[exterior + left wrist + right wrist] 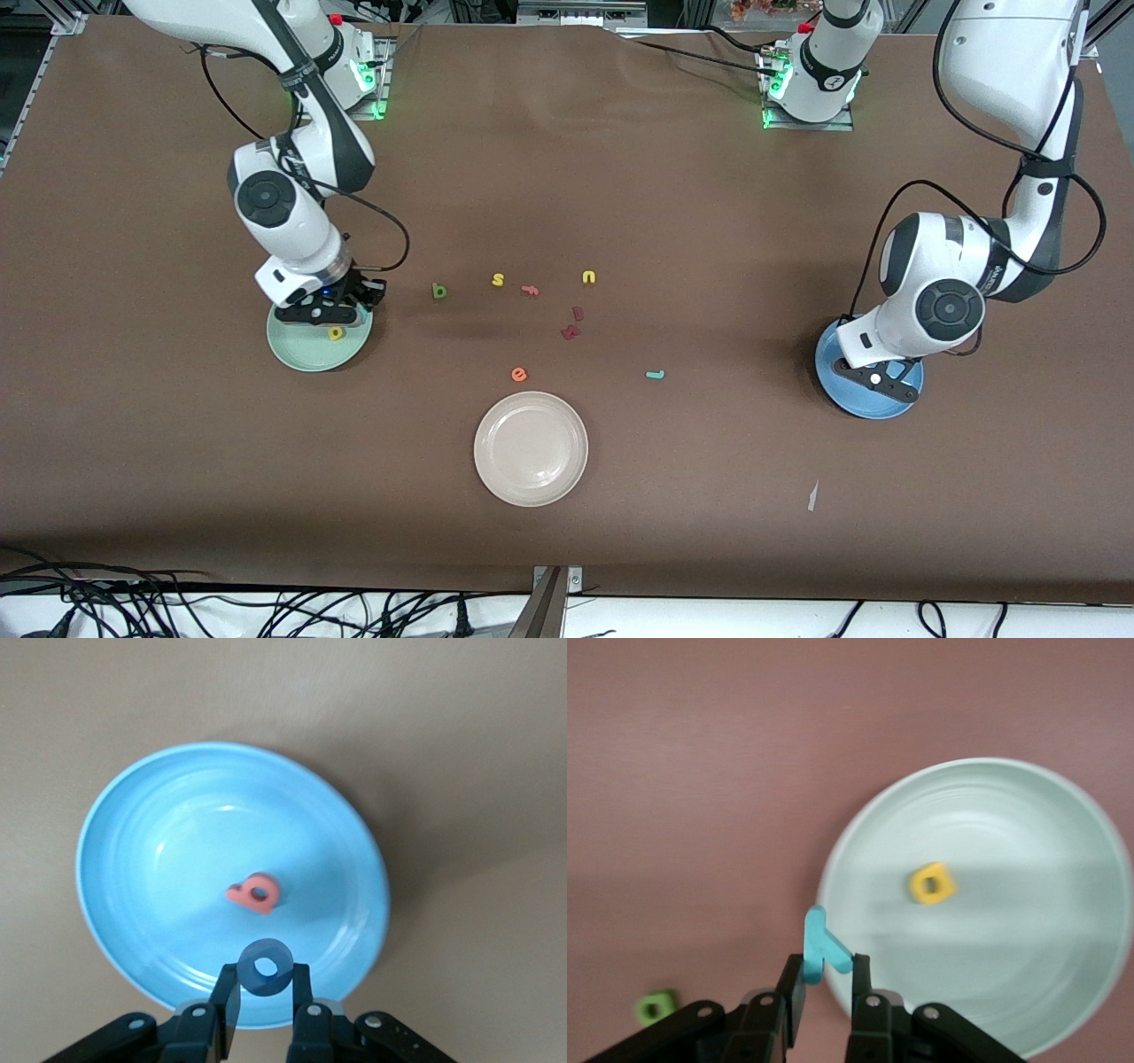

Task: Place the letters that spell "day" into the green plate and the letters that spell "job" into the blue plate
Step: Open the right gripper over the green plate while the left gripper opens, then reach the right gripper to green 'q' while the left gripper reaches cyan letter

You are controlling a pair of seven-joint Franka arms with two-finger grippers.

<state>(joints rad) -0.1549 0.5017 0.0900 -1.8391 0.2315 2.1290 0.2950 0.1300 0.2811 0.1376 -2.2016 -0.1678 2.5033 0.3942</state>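
Aloft, both hands gripping letters

b in blue plate

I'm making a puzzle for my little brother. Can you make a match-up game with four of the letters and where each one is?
Things:
1. yellow a
2. salmon b
3. blue o
4. teal y

Places:
A. lying in the blue plate
B. pinched in the right tool, at the green plate's edge
C. lying in the green plate
D. pinched in the left tool, over the blue plate

Pairs: 1-C, 2-A, 3-D, 4-B
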